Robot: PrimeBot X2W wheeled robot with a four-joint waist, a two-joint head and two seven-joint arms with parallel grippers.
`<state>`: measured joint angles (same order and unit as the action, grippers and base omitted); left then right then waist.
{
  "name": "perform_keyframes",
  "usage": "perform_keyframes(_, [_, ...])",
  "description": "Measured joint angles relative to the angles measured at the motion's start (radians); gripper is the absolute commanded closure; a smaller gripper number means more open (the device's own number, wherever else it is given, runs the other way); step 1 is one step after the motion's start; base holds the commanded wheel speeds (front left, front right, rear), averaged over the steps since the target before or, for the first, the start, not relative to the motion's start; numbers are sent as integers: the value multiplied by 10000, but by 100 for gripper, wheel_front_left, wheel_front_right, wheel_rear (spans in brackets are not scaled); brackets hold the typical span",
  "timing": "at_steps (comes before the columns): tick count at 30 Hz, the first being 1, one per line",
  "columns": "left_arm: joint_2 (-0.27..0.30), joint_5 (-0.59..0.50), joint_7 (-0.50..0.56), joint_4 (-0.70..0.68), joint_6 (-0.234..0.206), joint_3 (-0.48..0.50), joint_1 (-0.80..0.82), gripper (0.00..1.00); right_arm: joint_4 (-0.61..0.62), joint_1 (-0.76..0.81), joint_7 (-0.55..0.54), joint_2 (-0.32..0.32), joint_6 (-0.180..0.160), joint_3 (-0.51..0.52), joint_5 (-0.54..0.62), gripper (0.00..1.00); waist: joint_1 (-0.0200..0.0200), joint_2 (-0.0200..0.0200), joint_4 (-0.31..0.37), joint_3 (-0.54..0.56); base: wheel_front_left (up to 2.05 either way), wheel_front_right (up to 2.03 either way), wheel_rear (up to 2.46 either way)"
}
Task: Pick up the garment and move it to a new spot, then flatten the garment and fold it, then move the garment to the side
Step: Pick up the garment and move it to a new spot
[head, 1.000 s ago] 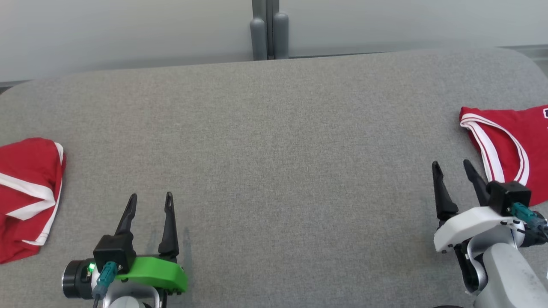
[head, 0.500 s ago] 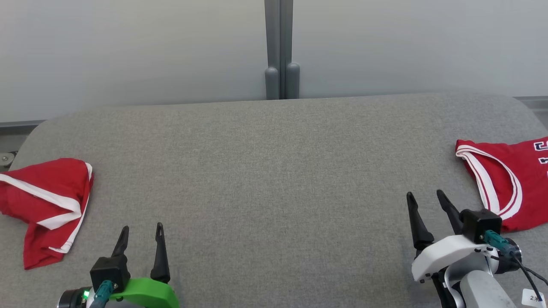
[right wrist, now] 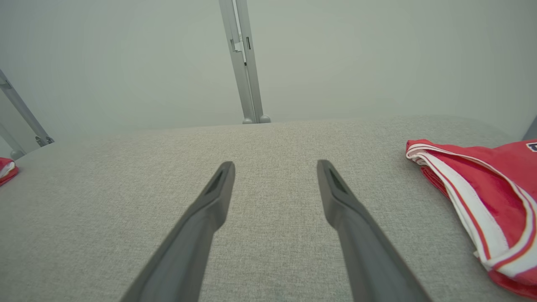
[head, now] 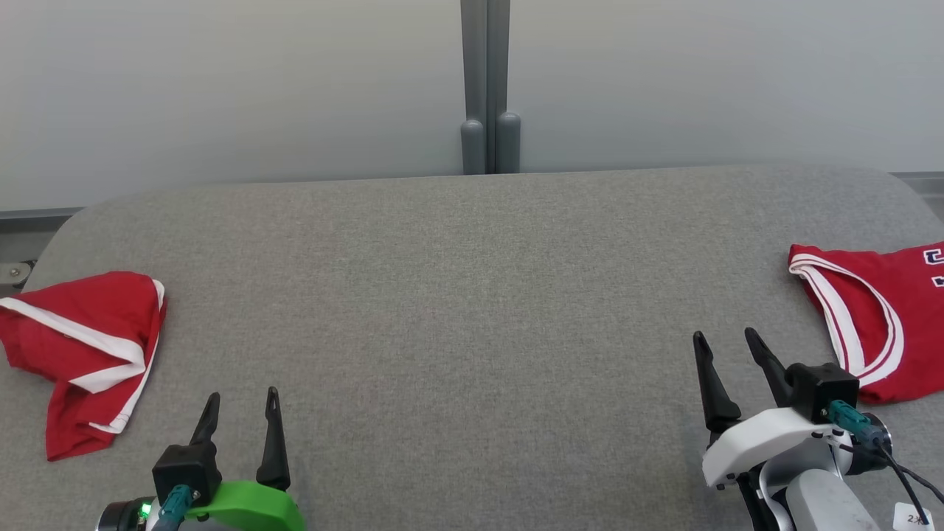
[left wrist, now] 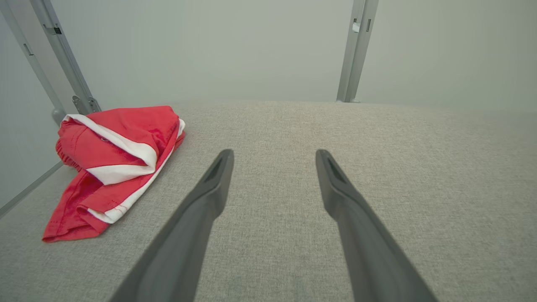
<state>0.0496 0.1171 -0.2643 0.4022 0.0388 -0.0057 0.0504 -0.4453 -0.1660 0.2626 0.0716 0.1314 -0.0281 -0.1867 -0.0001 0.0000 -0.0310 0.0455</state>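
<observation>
**Two garments, empty jaws**

Head view: left gripper (head: 243,393) and right gripper (head: 723,335) are hovering over the counter (head: 472,295), jaws apart, gripping nothing; shorts (head: 81,346) are lying far left, jersey (head: 881,324) far right.

Left wrist view: shorts (left wrist: 113,163) are sitting crumpled, left of that gripper (left wrist: 273,153).

Right wrist view: jersey (right wrist: 482,193) is lying right.

Risk: jaws pinching one layer, dragging it bunched.

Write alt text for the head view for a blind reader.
A crumpled red garment lies at the left end of a grey fabric table and a red jersey at the right end, both white-trimmed. The left tool and right tool are open at the bottom, touching neither.
</observation>
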Motion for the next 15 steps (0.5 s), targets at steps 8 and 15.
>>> perform_keyframes(8, [-2,132,0,-96,-50,-232,8,0,153,105,0,42,0,-215,-115,0,0,0,-503,-156,0,0,0])
perform_keyframes(15, [-6,232,0,-88,-236,-236,-12,0,222,87,0,171,0,-548,-247,0,0,0,-1484,-319,0,0,0])
